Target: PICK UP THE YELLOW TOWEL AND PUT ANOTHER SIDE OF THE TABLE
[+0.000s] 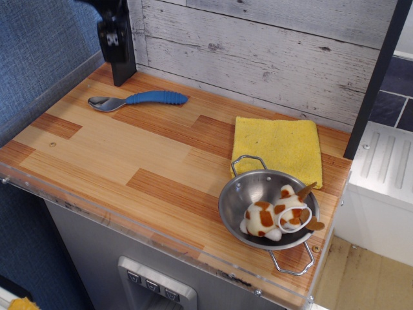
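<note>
The yellow towel point(277, 147) lies flat and folded at the back right of the wooden table point(129, 155), its near edge touching the steel bowl point(268, 210). My gripper point(116, 40) is a black shape at the top left corner, high over the back left of the table and far from the towel. Its top is cut off by the frame and slightly blurred. Its fingers do not show apart, so its opening is unclear. It holds nothing that I can see.
A spoon point(139, 100) with a blue ribbed handle lies at the back left. The steel bowl holds a white and brown spotted toy point(277, 216). A whitewashed plank wall point(258, 51) runs along the back. A dark post point(374, 77) stands at the right.
</note>
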Robot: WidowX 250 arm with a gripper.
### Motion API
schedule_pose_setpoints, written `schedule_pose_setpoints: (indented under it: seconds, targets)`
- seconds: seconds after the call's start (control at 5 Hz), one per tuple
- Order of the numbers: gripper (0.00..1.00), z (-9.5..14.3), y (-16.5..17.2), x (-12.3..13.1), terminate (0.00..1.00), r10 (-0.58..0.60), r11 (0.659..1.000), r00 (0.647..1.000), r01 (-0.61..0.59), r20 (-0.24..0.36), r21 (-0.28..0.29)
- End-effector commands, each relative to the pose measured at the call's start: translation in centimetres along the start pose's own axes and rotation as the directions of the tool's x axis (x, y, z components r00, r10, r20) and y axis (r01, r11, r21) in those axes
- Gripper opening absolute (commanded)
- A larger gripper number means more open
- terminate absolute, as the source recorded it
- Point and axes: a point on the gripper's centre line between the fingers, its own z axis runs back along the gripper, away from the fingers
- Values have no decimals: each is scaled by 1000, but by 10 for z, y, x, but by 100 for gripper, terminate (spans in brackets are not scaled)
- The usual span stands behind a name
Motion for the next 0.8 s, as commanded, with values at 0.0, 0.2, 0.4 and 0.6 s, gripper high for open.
schedule_pose_setpoints:
  seconds: [0.0, 0.2, 0.4, 0.6]
  targets:
    - [100, 8, 20, -42, 0, -119, 991, 993, 117, -20, -65]
    - [100, 4, 33, -65, 0, -184, 982, 981, 181, -57, -54]
    - [100, -2, 42, -87, 0, -282, 959, 957, 279, -65, -47]
    - [100, -9, 48, -110, 0, -395, 918, 916, 391, -76, -56]
